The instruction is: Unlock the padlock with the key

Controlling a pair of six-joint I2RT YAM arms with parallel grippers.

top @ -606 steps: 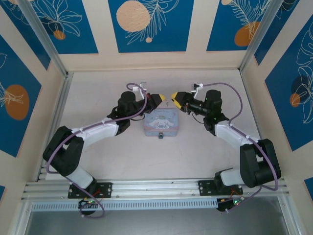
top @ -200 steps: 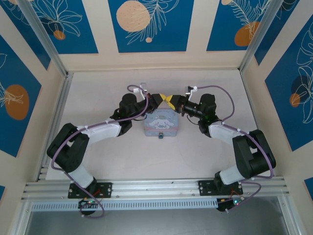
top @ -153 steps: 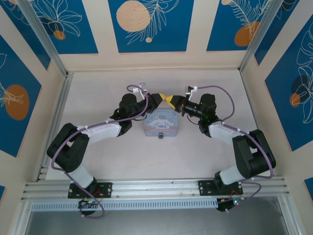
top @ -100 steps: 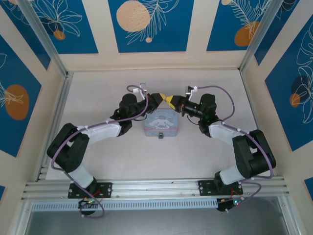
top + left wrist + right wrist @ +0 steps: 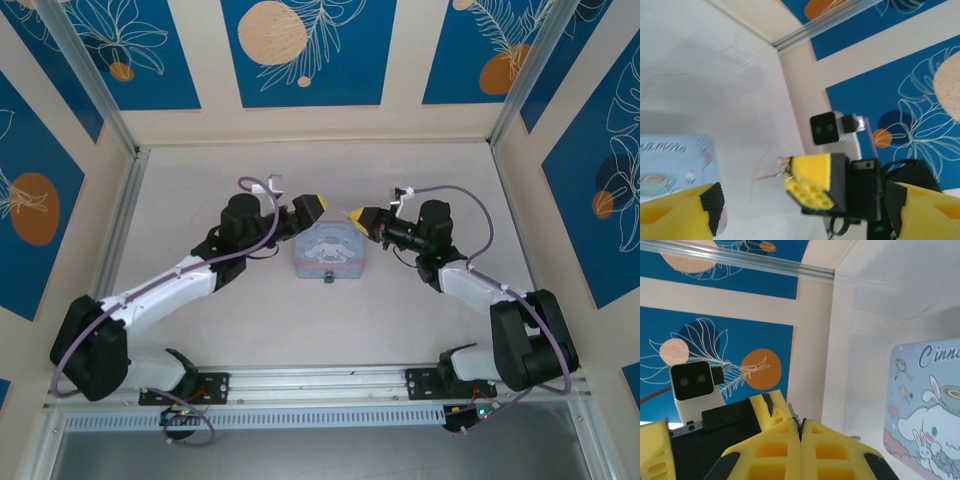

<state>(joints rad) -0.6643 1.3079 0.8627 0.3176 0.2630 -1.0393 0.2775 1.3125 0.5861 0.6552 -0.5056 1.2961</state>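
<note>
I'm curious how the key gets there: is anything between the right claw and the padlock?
Yes, the tin box: the right claw, pinching the key, is at its far right corner, the padlock on its near side.

Pale, faintly veined tabletop [image 5: 420, 320]. 1 pale blue cartoon-printed rectangular tin [image 5: 330, 250] lies flat mid-table; small dark padlock [image 5: 327, 278] at its near edge.

"Cinna" on the tin lid [image 5: 920, 390]
</note>
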